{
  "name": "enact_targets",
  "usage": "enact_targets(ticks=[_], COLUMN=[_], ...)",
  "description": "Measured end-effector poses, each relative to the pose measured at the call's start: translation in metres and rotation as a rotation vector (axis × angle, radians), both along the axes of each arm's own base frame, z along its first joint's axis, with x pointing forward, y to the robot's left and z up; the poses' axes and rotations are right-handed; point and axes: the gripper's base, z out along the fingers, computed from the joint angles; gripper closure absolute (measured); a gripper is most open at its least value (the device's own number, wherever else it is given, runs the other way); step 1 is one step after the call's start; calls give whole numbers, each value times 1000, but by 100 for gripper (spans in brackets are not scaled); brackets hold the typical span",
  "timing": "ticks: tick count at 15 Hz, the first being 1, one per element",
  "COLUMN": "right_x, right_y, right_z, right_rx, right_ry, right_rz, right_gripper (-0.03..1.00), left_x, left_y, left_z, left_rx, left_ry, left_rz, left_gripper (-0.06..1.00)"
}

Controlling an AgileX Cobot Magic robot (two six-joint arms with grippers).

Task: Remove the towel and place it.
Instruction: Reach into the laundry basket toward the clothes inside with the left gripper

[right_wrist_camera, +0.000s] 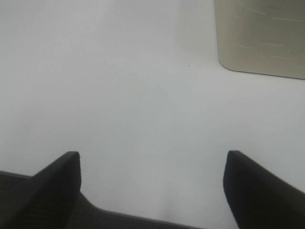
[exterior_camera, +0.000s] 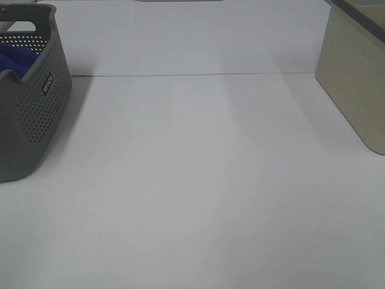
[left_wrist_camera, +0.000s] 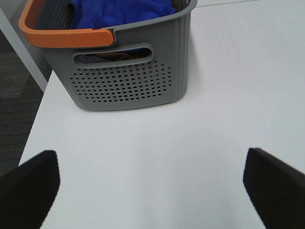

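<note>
The left gripper [left_wrist_camera: 150, 157] and the right gripper [right_wrist_camera: 152, 155] are each formed of two matte black, wedge-shaped jaws.

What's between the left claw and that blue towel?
In the left wrist view, past the open left gripper comes bare white table, then the grey basket and its perforated wall. The towel lies inside it.
</note>
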Motion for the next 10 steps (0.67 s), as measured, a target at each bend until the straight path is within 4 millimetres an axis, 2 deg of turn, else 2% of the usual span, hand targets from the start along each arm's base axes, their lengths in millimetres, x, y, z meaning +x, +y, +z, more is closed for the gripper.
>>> enact_targets(ticks=[2, 6, 10], right_x=[0, 0, 0], right_y=[0, -1, -1], right_z=[0, 0, 0], right_rx=[-5, -19, -19], right_ry=[0, -1, -1], right_rz=[1, 2, 2], right_gripper=[17, 4, 3], left_x=[0, 0, 0], left_y=[0, 0, 0], left_z=[0, 0, 0], left_rx=[3, 3, 4], left_ry=[0, 0, 0], left_rz=[-1, -1, -2], left_gripper=[-5, -5, -5])
